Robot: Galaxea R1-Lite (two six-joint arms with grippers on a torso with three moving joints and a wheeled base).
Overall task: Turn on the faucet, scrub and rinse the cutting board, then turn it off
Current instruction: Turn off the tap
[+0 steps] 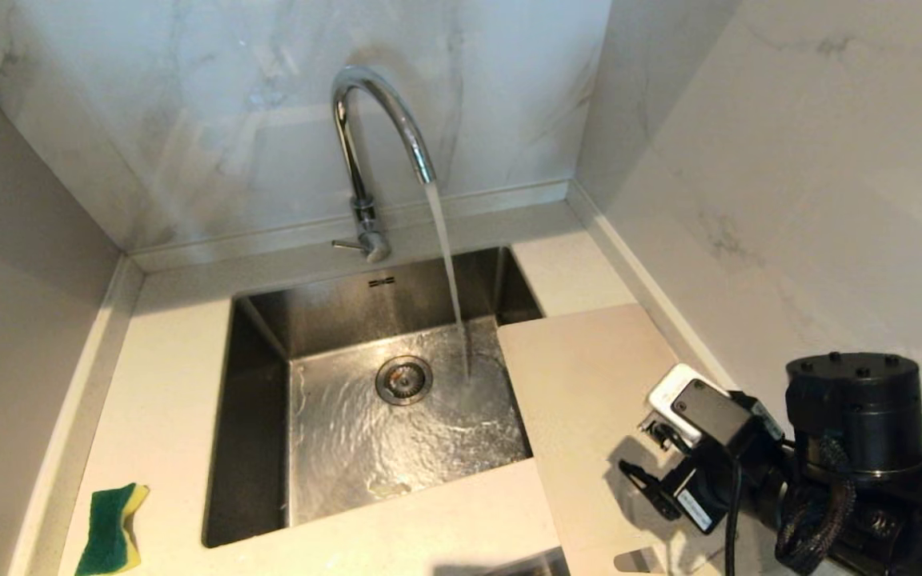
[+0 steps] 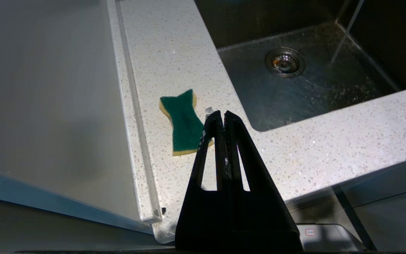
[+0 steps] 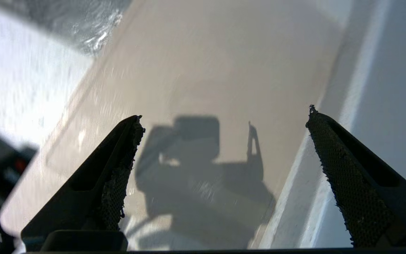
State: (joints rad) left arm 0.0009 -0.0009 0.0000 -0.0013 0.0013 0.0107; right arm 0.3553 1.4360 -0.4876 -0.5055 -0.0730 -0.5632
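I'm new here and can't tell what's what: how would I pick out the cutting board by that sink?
Find the steel sink with water running from the faucet. On the counter along the sink's right side lies the cutting board, its near-left edge overhanging the basin. It is a smooth cream slab, plainer and warmer in tone than the speckled white counter.

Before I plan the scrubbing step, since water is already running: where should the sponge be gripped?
Grip the sponge across its narrow waist, coming straight down from above. It lies flat, green side up, on the countertop, apart from the sink.
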